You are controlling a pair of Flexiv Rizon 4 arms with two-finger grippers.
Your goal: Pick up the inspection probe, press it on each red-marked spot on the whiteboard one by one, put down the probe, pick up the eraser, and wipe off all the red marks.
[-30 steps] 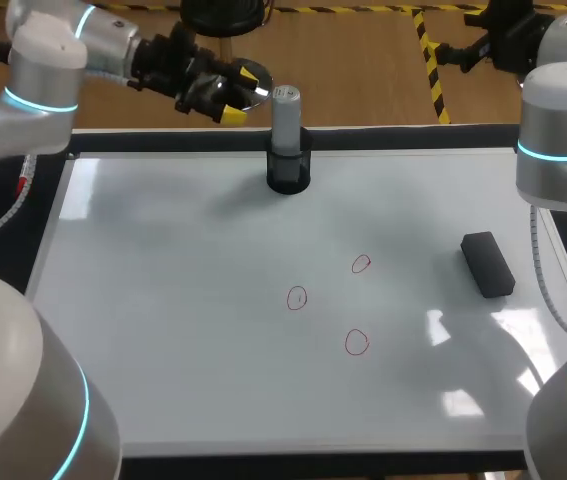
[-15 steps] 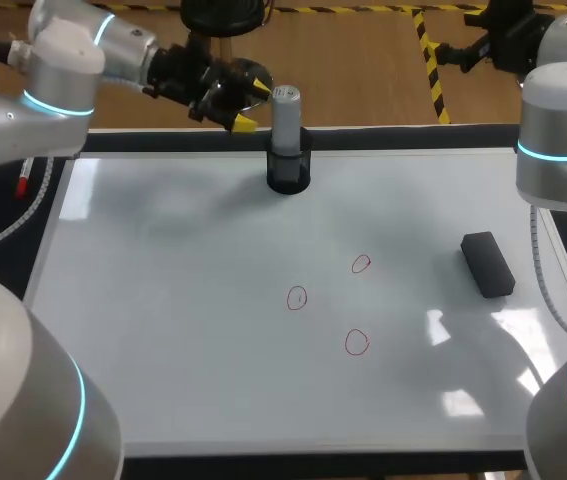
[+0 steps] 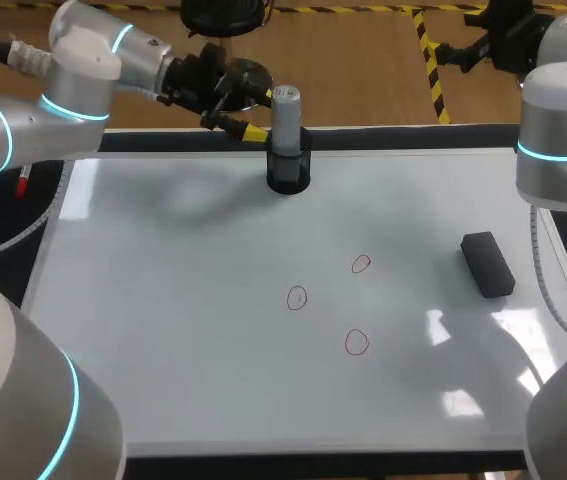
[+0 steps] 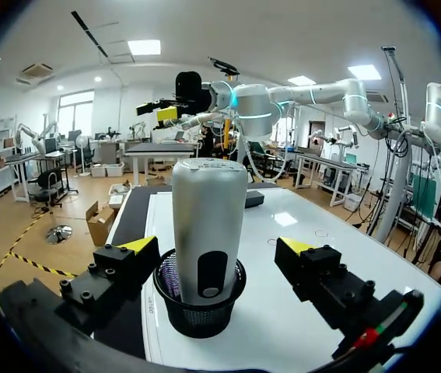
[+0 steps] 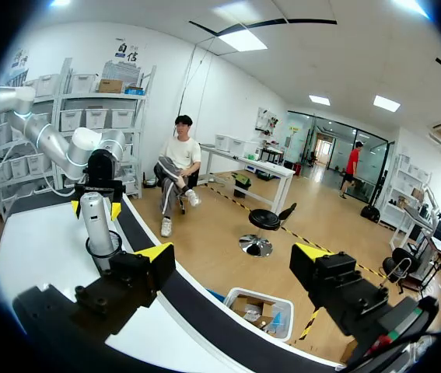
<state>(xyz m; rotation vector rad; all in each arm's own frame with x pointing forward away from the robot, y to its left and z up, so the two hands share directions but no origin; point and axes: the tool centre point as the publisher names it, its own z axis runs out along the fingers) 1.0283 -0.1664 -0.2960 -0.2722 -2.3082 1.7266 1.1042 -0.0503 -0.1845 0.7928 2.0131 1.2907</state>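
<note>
Flanking the upright silver-grey probe (image 3: 285,115) in its black mesh cup (image 3: 288,176) at upper centre, our left gripper (image 4: 218,246) gapes, untouching; our right gripper (image 5: 234,252) gapes too.

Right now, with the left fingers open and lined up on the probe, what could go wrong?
The probe stands upright in a small mesh holder. If the left fingers close off-centre, they may tip both over. Lifting at an angle could drag the holder up too, and it sits near the whiteboard's back edge.

Bright overhead light; glare patches the whiteboard (image 3: 163,350).
</note>
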